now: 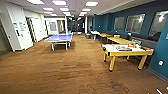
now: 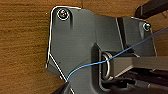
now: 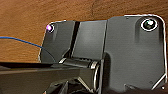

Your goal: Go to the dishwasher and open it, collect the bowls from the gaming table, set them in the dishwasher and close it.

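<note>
A: What's the head camera giving you?

B: I'm looking down a long room over brown carpet (image 1: 62,70). The gaming table (image 1: 126,51), with its yellow sides and white top, is sitting at about two o'clock against the teal wall (image 1: 160,53), with small coloured items lying on it that I can't identify. A blue ping-pong table (image 1: 59,38) is standing at eleven o'clock, and more yellow tables (image 1: 120,40) are lining the wall beyond.

A: And the grippers?

B: I'm seeing only carpet passing beneath both wrists, so I can't tell how either gripper is set or whether it's holding anything
</note>
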Controlling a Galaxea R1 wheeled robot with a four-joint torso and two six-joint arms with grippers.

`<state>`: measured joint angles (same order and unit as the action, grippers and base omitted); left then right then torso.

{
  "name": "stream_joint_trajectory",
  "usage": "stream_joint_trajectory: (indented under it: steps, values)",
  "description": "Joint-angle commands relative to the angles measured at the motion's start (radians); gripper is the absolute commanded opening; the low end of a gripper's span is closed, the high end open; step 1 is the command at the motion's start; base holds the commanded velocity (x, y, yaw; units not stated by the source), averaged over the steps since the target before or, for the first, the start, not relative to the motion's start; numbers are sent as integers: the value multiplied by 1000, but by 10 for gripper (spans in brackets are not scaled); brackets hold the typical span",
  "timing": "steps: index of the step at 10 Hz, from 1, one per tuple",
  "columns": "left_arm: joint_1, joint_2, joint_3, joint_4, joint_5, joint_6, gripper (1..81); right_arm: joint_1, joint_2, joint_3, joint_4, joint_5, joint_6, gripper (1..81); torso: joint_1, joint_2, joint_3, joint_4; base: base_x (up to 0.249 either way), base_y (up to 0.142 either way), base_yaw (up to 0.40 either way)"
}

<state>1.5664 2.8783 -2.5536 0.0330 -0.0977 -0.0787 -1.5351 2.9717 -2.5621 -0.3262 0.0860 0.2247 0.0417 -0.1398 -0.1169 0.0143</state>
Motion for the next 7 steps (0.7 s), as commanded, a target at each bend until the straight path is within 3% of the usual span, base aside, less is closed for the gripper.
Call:
stream_joint_trajectory:
  steps: [1,7]
  values:
    - [-39,-10,0,-4,53,2,811,48,2,7,-13,-37,-2,811,0,0,0,0,125,0,0]
    - [-35,-5,-2,-4,53,2,811,48,0,1,-5,-37,-1,811,0,0,0,0,125,0,0]
